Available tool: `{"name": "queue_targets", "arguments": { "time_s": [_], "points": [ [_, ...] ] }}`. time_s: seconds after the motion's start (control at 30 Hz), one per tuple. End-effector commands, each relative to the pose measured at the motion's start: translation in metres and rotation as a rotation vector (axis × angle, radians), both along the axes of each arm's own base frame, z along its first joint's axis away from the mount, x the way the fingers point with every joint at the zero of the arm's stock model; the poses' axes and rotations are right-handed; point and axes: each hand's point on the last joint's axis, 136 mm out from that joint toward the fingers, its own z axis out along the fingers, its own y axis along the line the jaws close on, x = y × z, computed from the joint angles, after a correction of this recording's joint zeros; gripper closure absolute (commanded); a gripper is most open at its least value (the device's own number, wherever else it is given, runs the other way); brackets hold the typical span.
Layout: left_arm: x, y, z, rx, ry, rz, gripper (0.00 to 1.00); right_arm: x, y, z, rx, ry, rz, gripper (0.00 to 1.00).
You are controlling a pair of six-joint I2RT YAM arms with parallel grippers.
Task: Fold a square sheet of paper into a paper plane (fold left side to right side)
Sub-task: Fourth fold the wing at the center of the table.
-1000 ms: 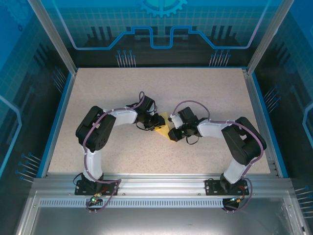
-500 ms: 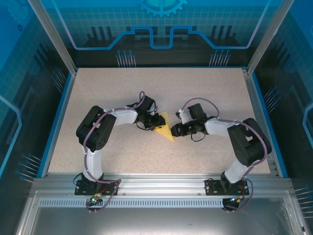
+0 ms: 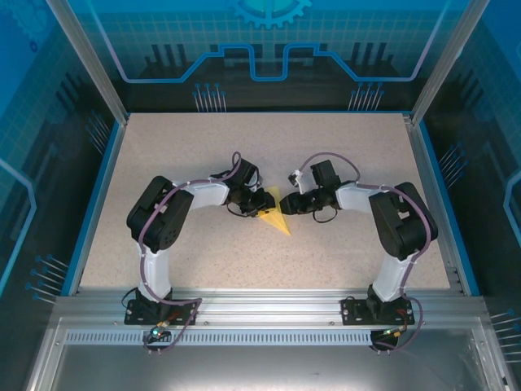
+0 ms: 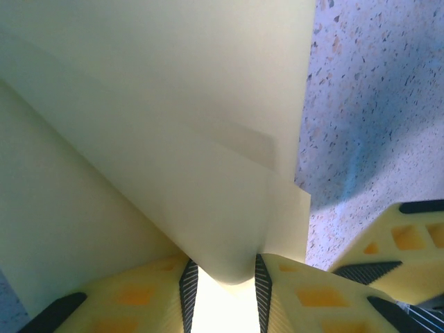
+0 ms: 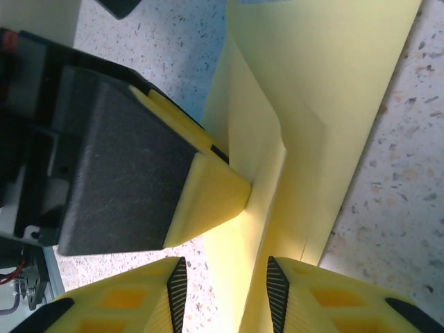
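Note:
The square sheet of paper (image 3: pixel 277 218) is a creased yellow wedge at mid table, its tip pointing toward the near right. My left gripper (image 3: pixel 262 203) is part open at the wedge's left side; in the left wrist view a bulge of paper (image 4: pixel 173 139) sits between the left gripper's (image 4: pixel 223 288) pads. My right gripper (image 3: pixel 286 206) stands at the wedge's right edge, open. In the right wrist view a raised fold of paper (image 5: pixel 312 104) runs between the right gripper's (image 5: pixel 223 291) jaws, with bare table showing beside the left pad.
The speckled table (image 3: pixel 342 155) has a blue rim (image 3: pixel 96 204) and clear walls around it. Both arms bend inward and meet at the middle. A left-gripper finger (image 5: pixel 208 191) presses the paper just ahead of my right jaws.
My right gripper has opened, let go of the wedge near its tip and moved farther back along the right edge. The wedge's tip now lies uncovered. The left gripper has held still.

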Motion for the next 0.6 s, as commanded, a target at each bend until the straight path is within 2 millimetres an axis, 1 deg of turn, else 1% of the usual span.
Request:
{"name": "queue_targets", "arguments": {
  "time_s": [0.0,0.13,0.3,0.4,0.5,0.57],
  "points": [
    [-0.003,-0.003,-0.003,0.007,0.008,-0.015,0.68,0.002,0.004,-0.001,0.017,0.043,0.009,0.63],
    [-0.002,-0.002,-0.003,0.007,0.007,-0.014,0.68,0.004,0.006,-0.007,0.008,0.055,0.011,0.64],
    [-0.002,-0.002,-0.003,0.009,0.006,-0.014,0.68,0.004,0.009,-0.012,0.014,0.078,0.019,0.70],
    [-0.002,-0.002,-0.002,0.008,0.004,-0.016,0.68,0.002,0.012,-0.014,0.017,0.088,0.027,0.76],
    [-0.002,-0.002,-0.002,0.009,0.003,-0.016,0.68,0.002,0.012,-0.014,0.017,0.086,0.027,0.86],
    [-0.002,-0.002,-0.003,0.011,0.005,-0.015,0.68,0.003,0.010,-0.012,0.014,0.081,0.019,0.90]
  ]
}}
